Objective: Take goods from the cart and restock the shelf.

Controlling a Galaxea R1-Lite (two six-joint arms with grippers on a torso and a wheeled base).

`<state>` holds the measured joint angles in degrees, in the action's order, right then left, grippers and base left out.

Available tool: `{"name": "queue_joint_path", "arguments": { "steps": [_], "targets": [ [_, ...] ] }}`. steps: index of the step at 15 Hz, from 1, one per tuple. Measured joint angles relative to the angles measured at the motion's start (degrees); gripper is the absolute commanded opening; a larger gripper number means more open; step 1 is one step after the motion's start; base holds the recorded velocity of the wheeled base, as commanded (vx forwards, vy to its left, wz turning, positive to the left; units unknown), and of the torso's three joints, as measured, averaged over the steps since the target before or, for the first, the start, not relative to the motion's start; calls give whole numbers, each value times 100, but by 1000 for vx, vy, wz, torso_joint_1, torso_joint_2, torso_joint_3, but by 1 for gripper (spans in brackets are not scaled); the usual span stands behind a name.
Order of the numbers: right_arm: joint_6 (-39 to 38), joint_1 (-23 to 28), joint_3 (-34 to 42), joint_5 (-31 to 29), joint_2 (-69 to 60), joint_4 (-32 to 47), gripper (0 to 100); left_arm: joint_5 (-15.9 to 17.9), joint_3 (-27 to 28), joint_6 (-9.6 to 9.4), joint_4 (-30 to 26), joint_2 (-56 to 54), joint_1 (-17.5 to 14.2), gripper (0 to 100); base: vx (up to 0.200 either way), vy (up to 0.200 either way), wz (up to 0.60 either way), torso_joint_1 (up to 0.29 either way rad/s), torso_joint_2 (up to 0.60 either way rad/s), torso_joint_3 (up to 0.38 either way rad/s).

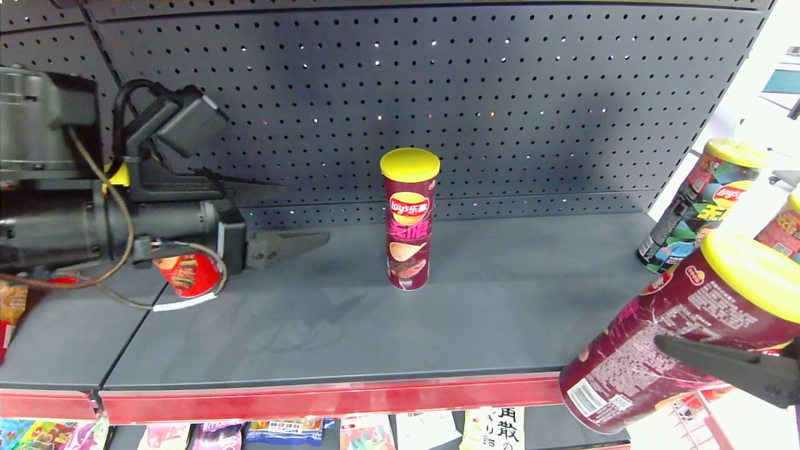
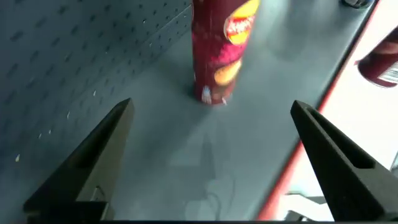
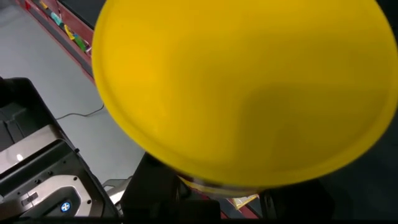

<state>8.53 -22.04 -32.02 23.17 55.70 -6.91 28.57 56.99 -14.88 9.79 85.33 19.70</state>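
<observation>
A maroon chip can [image 1: 409, 219] with a yellow lid stands upright in the middle of the grey shelf [image 1: 500, 312], close to the pegboard. My left gripper [image 1: 294, 212] hovers over the shelf to the can's left, open and empty; its fingers [image 2: 93, 168] frame the standing can [image 2: 217, 56] from a short distance. At the shelf's front right corner, my right gripper [image 1: 672, 331] is shut on a second maroon chip can [image 1: 681, 325], tilted with its lid up and to the right. That yellow lid [image 3: 242, 87] hides the fingers in the right wrist view.
Two more chip cans [image 1: 706, 200] [image 1: 781, 231] stand at the shelf's right end. A red snack cup [image 1: 187, 275] sits under my left arm, with packets [image 1: 12, 306] at the far left. The red front rail [image 1: 331, 397] edges the shelf; snack bags [image 1: 312, 431] lie below.
</observation>
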Motion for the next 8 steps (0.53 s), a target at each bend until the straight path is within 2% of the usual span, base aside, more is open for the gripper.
{"name": "queue_joint_path", "arguments": {
  "steps": [5, 8],
  "targets": [
    [-20, 0, -28, 0, 9, -1, 0, 112, 461, -61, 472, 997, 383, 100, 0, 0, 0, 0, 0, 0],
    [-52, -6, -30, 0, 2, -1, 0, 128, 951, -68, 652, 1560, 552, 100, 0, 0, 0, 0, 0, 0]
  ]
}}
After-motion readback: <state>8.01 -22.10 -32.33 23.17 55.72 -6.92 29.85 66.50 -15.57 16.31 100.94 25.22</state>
